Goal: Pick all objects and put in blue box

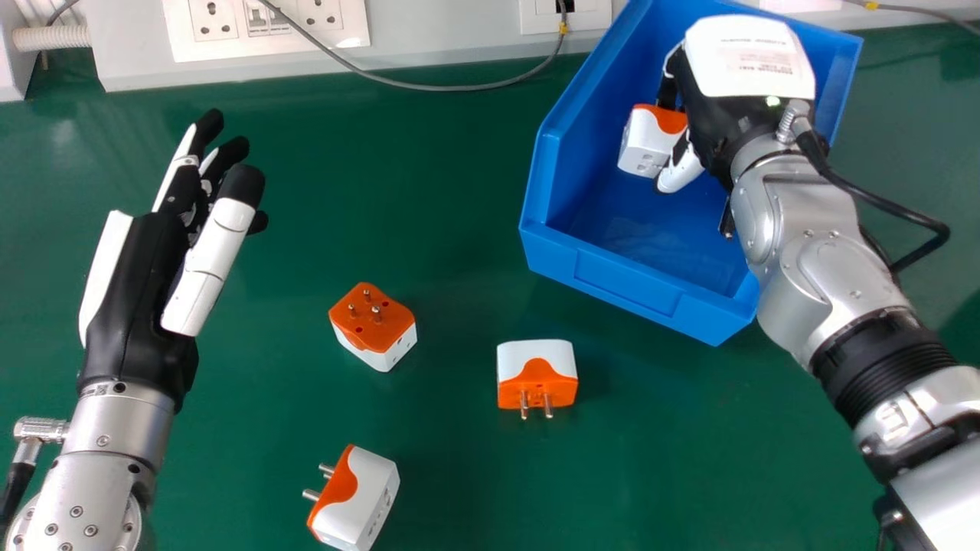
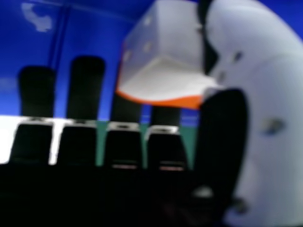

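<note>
Right, my right hand [image 1: 716, 122] is closed on one white-orange adapter [image 1: 647, 145], pinched between thumb and fingers, inside the blue box [image 1: 628, 279] by its left wall. Box sits by the table [image 1: 452, 229]'s far edge, right side. Off its near wall: second adapter [image 1: 536, 363], pins facing the table's near edge. Left of that, third adapter [image 1: 379, 340], pins up. Fourth adapter [image 1: 367, 493] is closer to the near edge, pins leftward. Left hand [image 1: 138, 283] is above the table's left part, fingers extended.
</note>
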### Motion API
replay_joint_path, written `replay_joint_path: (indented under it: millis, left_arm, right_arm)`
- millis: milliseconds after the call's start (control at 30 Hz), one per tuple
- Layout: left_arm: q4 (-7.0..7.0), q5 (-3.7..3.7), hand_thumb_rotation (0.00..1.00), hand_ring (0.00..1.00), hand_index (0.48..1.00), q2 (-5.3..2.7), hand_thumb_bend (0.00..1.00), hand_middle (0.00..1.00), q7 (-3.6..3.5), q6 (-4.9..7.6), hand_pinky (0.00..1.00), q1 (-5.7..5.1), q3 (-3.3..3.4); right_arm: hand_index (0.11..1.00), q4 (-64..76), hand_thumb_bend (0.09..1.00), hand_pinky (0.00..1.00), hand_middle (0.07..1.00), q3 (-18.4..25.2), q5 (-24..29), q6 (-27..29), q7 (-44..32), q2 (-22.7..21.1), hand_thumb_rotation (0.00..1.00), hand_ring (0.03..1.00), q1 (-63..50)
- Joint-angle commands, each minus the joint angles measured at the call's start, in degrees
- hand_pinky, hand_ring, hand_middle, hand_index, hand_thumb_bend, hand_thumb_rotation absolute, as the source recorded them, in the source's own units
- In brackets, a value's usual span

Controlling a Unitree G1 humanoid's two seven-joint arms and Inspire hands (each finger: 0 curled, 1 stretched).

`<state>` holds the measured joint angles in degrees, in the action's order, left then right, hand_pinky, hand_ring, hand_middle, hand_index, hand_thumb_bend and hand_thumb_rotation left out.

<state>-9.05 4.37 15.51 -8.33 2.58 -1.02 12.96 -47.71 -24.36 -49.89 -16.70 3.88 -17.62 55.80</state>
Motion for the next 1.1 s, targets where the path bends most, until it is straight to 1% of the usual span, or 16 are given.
replay_joint_path:
  millis: [0, 133, 333, 400, 567, 600, 667, 700, 767, 800, 867, 900, 933, 1000, 1033, 1067]
  left_arm:
    - [-1.93, -0.57, 0.89, 0.92, 0.963, -0.20, 0.81, 0.93, 0.61, 0.16, 0.81, -0.43, -0.14]
    - [-2.19, -0.34, 0.89, 0.92, 0.962, -0.42, 0.80, 0.93, 0.57, 0.12, 0.81, -0.53, -0.22]
    - [-2.90, -0.78, 0.89, 0.92, 0.962, -0.68, 0.80, 0.93, 0.78, 0.16, 0.80, -0.84, -0.53]
    - [-3.08, -0.80, 0.89, 0.92, 0.961, -0.68, 0.80, 0.93, 0.84, 0.14, 0.80, -0.98, -0.61]
    - [-2.78, -0.80, 0.89, 0.92, 0.961, -0.64, 0.80, 0.93, 0.95, 0.29, 0.80, -0.97, -0.67]
    - [-2.70, -0.79, 0.89, 0.92, 0.960, -0.62, 0.80, 0.93, 0.95, 0.33, 0.80, -0.96, -0.66]
    - [-2.61, -0.74, 0.89, 0.92, 0.960, -0.60, 0.80, 0.93, 0.94, 0.37, 0.80, -0.94, -0.64]
    - [-2.57, -0.74, 0.89, 0.92, 0.960, -0.61, 0.80, 0.93, 0.93, 0.43, 0.80, -0.93, -0.65]
    - [-2.50, -0.81, 0.89, 0.92, 0.960, -0.62, 0.80, 0.93, 0.98, 0.50, 0.80, -0.92, -0.67]
    - [-2.57, -0.87, 0.89, 0.92, 0.960, -0.63, 0.80, 0.93, 1.04, 0.43, 0.80, -0.93, -0.69]
    - [-2.87, -1.02, 0.89, 0.92, 0.960, -0.68, 0.80, 0.93, 1.16, 0.24, 0.80, -1.01, -0.76]
    - [-2.84, -1.12, 0.88, 0.92, 0.961, -0.71, 0.80, 0.93, 1.21, 0.21, 0.80, -0.96, -0.83]
    - [-2.83, -1.24, 0.88, 0.92, 0.961, -0.74, 0.80, 0.93, 1.27, 0.14, 0.80, -0.88, -0.93]
    - [-2.81, -1.50, 0.88, 0.92, 0.961, -0.80, 0.79, 0.93, 1.36, 0.04, 0.80, -0.70, -1.02]
    - [-2.85, -1.62, 0.88, 0.92, 0.961, -0.80, 0.79, 0.93, 1.40, -0.04, 0.80, -0.63, -1.03]
    - [-2.86, -1.71, 0.88, 0.92, 0.961, -0.80, 0.79, 0.93, 1.43, -0.10, 0.80, -0.57, -1.04]
  right_arm:
    - [0.521, -0.63, 0.496, 0.36, 0.503, 0.11, 0.48, -0.36, 2.04, 0.35, 0.00, 0.426, 3.93]
    - [0.525, -2.62, 0.496, 0.35, 0.503, -0.12, 1.17, -0.58, 2.56, 1.13, 0.00, 0.430, 4.53]
    - [0.525, -4.96, 0.496, 0.35, 0.508, 0.30, 3.05, -0.66, 2.03, 1.98, 0.00, 0.433, 5.08]
    - [0.526, -6.03, 0.496, 0.35, 0.509, 0.42, 4.03, -0.89, 1.58, 2.22, 0.00, 0.434, 5.44]
    - [0.530, -4.46, 0.496, 0.35, 0.509, 0.31, 5.66, -2.79, -0.30, 2.20, 0.00, 0.434, 4.94]
    - [0.517, -3.98, 0.496, 0.37, 0.518, 0.46, 5.99, -2.84, -0.36, 2.13, 0.00, 0.477, 4.71]
    - [0.517, -3.37, 0.496, 0.37, 0.518, 0.56, 6.58, -2.20, 0.33, 1.87, 0.00, 0.477, 4.11]
    - [0.603, -3.05, 0.483, 0.38, 0.615, 0.50, 6.81, -1.83, 0.80, 1.69, 0.00, 0.573, 3.77]
    - [0.603, -3.03, 0.483, 0.38, 0.615, 0.09, 6.90, -1.23, 1.48, 1.41, 0.00, 0.573, 3.53]
    - [0.682, -3.02, 0.487, 0.47, 0.692, -0.07, 6.82, -0.93, 1.83, 1.30, 0.00, 0.659, 3.43]
    - [0.682, -3.04, 0.487, 0.47, 0.692, -0.54, 6.33, -0.45, 2.53, 1.07, 0.00, 0.659, 3.25]
    - [0.746, -3.17, 0.495, 0.54, 0.754, -0.84, 6.07, -0.34, 2.75, 0.98, 0.00, 0.727, 3.26]
    - [0.746, -3.34, 0.495, 0.54, 0.754, -1.10, 5.93, -0.22, 2.99, 0.88, 0.00, 0.727, 3.33]
    - [0.838, -3.49, 0.503, 0.66, 0.843, -1.66, 5.66, -0.17, 3.58, 0.69, 0.00, 0.826, 3.42]
    - [0.838, -3.59, 0.503, 0.66, 0.843, -1.87, 5.58, -0.21, 3.83, 0.68, 0.00, 0.826, 3.48]
    - [0.870, -3.72, 0.504, 0.71, 0.874, -2.05, 5.53, -0.30, 3.98, 0.70, 0.00, 0.861, 3.55]
